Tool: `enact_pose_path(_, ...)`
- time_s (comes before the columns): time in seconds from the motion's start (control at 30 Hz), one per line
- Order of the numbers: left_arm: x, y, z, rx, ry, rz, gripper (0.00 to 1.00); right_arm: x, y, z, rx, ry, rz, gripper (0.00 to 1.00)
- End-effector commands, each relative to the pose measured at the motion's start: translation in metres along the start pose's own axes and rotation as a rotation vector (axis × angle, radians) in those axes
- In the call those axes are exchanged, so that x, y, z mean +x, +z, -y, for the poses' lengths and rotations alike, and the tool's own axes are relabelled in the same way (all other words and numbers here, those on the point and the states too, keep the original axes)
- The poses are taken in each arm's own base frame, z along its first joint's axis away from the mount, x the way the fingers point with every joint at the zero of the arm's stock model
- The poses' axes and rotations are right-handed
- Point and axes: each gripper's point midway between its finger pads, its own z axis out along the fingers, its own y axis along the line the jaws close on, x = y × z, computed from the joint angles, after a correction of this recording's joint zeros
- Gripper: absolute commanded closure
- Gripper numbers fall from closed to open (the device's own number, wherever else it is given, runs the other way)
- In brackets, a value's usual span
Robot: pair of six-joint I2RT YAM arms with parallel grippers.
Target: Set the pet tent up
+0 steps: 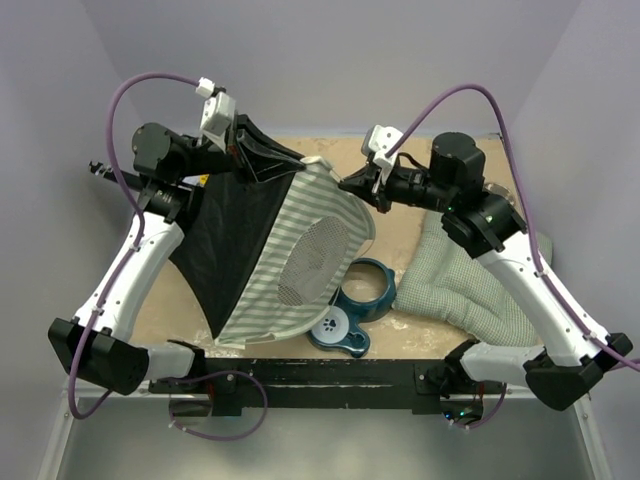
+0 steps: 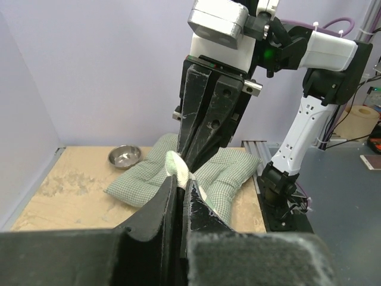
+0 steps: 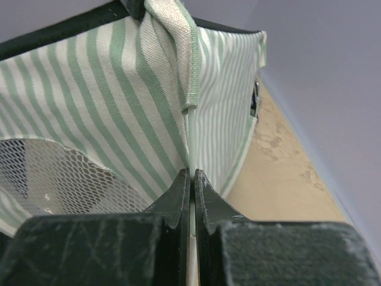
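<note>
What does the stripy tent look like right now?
The pet tent is green-and-white striped cloth with a black floor panel and a round mesh window. It's held up, half-folded and saggy: the left gripper pinches its top, the right gripper squeezes its thin white pole. Its bottom edge reaches the table.

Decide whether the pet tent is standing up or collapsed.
Collapsed: the pet tent hangs slack and flat, lifted by the left gripper and right gripper, both shut on its edge.

The bowl stand was partly covered by the tent; the cushion was partly hidden by the right arm.
</note>
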Motion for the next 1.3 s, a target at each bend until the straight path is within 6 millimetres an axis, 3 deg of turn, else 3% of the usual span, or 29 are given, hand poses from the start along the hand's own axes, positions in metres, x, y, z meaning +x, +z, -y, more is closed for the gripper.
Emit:
enact_pose_path(0.0,-0.02,0.006,0.009,0.028,0.043,0.031,1.0,0.016,0.008,0.013,0.107,-0.044,-0.107,1.0)
enact_pose_path(0.27,-0.019,0.007,0.007,0.038,0.027,0.002,1.0,0.029,0.013,0.007,0.126,-0.148,-0.191,1.0)
enact_pose_path(0.53,-0.009,0.008,-0.023,-0.042,-0.053,-0.063,1.0,0.023,0.007,-0.011,0.071,-0.179,-0.16,1.0)
enact_pose_path(0.77,0.001,0.016,-0.015,0.007,-0.06,-0.089,1.0,0.028,0.017,-0.013,0.052,-0.173,-0.188,1.0)
enact_pose_path(1.0,0.036,0.024,-0.011,0.0,-0.059,-0.212,1.0,0.023,0.021,-0.014,0.044,-0.173,-0.182,1.0)
enact_pose_path(1.1,0.046,0.025,-0.015,-0.039,-0.052,-0.248,0.94,0.02,0.019,-0.013,0.052,-0.17,-0.174,1.0)
enact_pose_path(1.17,0.054,0.022,-0.022,-0.075,-0.078,-0.273,0.85,0.015,0.017,-0.014,0.053,-0.17,-0.155,1.0)
enact_pose_path(1.27,0.06,0.021,-0.028,-0.105,-0.079,-0.296,0.63,0.007,0.016,-0.012,0.068,-0.161,-0.133,1.0)
